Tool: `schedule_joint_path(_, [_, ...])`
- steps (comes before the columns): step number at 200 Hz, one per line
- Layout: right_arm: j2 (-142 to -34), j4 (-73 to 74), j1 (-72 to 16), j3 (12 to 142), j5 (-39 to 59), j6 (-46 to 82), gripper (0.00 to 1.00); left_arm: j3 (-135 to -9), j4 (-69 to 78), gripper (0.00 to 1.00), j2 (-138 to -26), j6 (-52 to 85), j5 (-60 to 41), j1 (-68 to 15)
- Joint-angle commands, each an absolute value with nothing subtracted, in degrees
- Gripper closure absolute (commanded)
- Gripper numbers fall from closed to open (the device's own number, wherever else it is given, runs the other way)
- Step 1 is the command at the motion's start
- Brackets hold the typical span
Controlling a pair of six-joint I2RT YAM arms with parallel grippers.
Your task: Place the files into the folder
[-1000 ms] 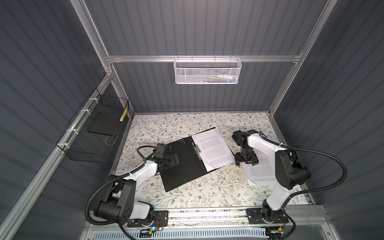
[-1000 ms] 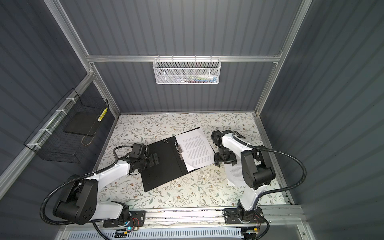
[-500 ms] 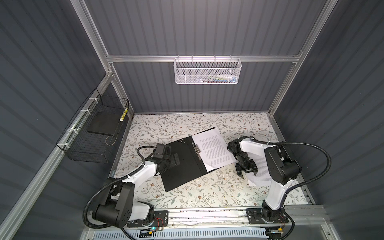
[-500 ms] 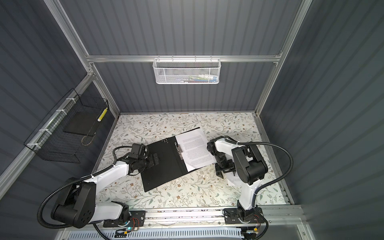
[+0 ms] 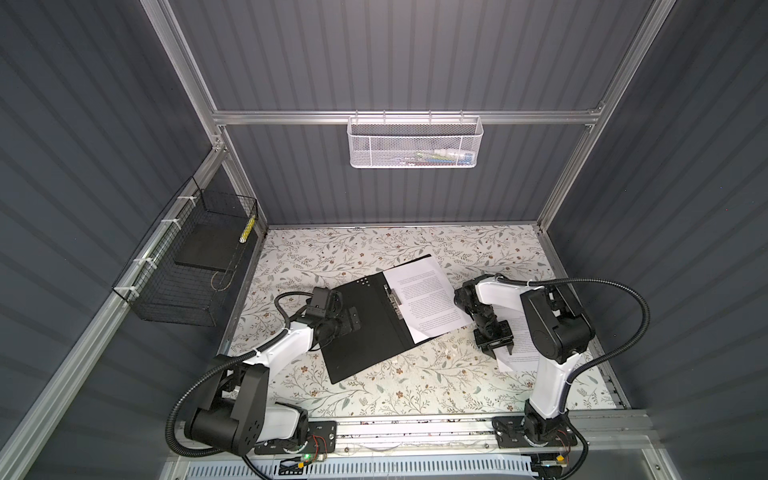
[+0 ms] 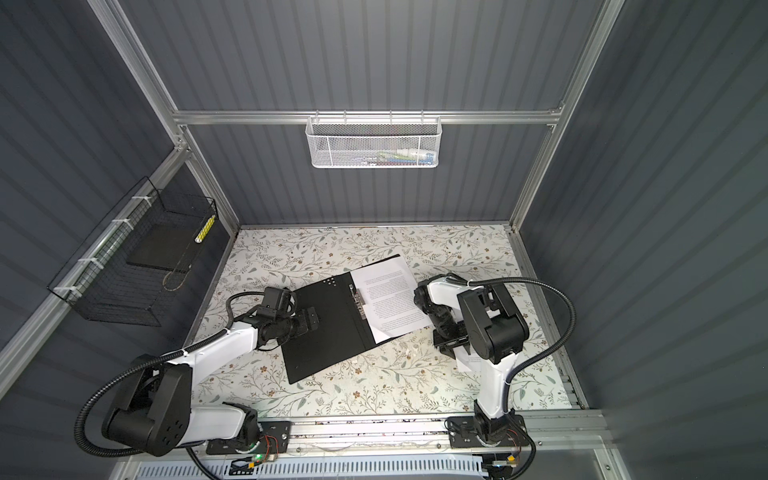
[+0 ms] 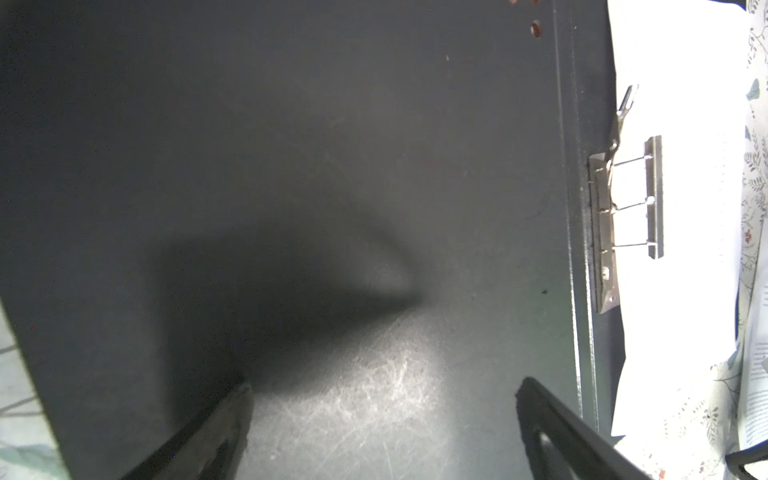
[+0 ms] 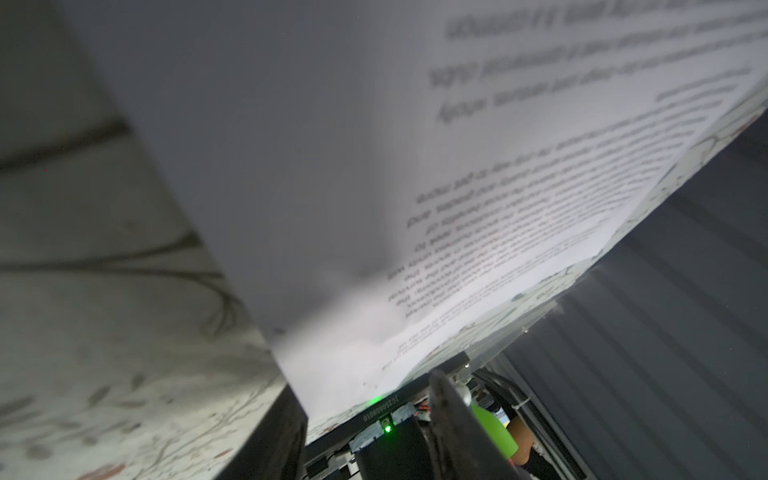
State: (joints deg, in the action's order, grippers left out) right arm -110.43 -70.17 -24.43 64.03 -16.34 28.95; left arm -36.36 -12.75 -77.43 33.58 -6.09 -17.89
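Note:
The folder (image 5: 365, 340) (image 6: 324, 345) lies open on the table, black inside up, its metal clip (image 5: 392, 301) (image 7: 623, 199) along the spine. One white printed sheet (image 5: 428, 299) (image 7: 685, 124) lies on its right half. More files (image 5: 523, 340) (image 8: 332, 166) lie on the table to the right, partly under my right arm. My left gripper (image 5: 354, 320) (image 6: 311, 320) (image 7: 382, 399) hovers open just above the folder's left cover. My right gripper (image 5: 501, 352) (image 8: 365, 390) points down at the loose files' left edge. Its jaws stand apart, with the paper's corner reaching in between them.
A white mesh basket (image 5: 415, 143) hangs on the back wall and a black wire basket (image 5: 187, 266) on the left wall. The floral table (image 5: 374, 249) ends at a metal rail (image 5: 415, 428) in front, where both arm bases stand.
My right gripper has swung from beside the folder's sheet toward the front onto the loose files, and its jaws have narrowed. The left arm and the folder have not moved.

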Motion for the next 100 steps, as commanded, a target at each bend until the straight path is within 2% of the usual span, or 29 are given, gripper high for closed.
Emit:
schedule_joint_path(1, [-111.1, -69.5, -24.6, 63.6, -16.9, 29.9, 0.63, -36.3, -12.6, 0.00, -77.8, 32.5, -7.2, -17.5])
schedule_joint_path(20, [-111.2, -69.4, -24.6, 63.7, -16.9, 29.8, 0.76, -36.2, -12.6, 0.00, -77.6, 32.5, -7.2, -17.5])
schedule_joint_path(79, [-110.8, -69.1, -24.6, 63.3, -17.1, 29.6, 1.00, -35.6, -12.3, 0.00, -77.2, 32.7, -7.4, -17.5])
schedule_joint_path(100, [-110.4, -70.3, -24.6, 64.5, -18.0, 29.4, 1.00, -35.3, -12.2, 0.00, -76.7, 32.9, -7.4, -17.5])
